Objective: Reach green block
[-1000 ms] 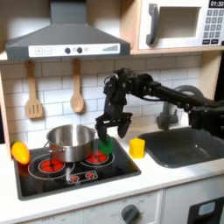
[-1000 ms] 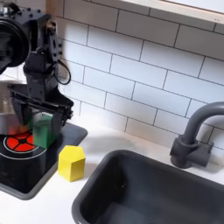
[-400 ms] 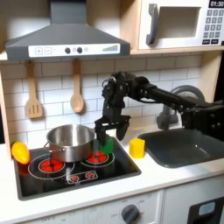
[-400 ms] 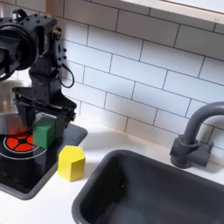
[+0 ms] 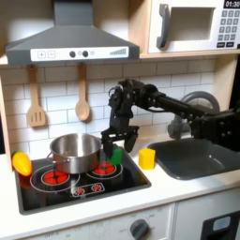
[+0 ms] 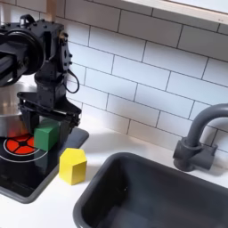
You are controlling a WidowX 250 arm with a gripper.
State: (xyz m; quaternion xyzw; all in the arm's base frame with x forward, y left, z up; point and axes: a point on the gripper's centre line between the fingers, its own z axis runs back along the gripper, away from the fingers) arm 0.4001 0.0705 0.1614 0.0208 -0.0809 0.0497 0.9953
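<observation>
White subway tile backs a toy kitchen; range hood (image 5: 67, 42) and microwave (image 5: 195, 25) above, two wooden utensils (image 5: 36, 97) hang on the wall. Black stovetop (image 5: 80, 188) set into the pale counter (image 6: 134, 151), dark sink (image 6: 169, 196) with grey faucet (image 6: 198, 134) alongside. Steel pot (image 5: 75, 150) sits on the stovetop's rear. Green block (image 6: 46, 136) rests at the stovetop's back corner nearest the sink, yellow block (image 6: 73, 166) just off that edge. Gripper (image 6: 49, 114) hangs directly over the green block, fingers spread, straddling it.
</observation>
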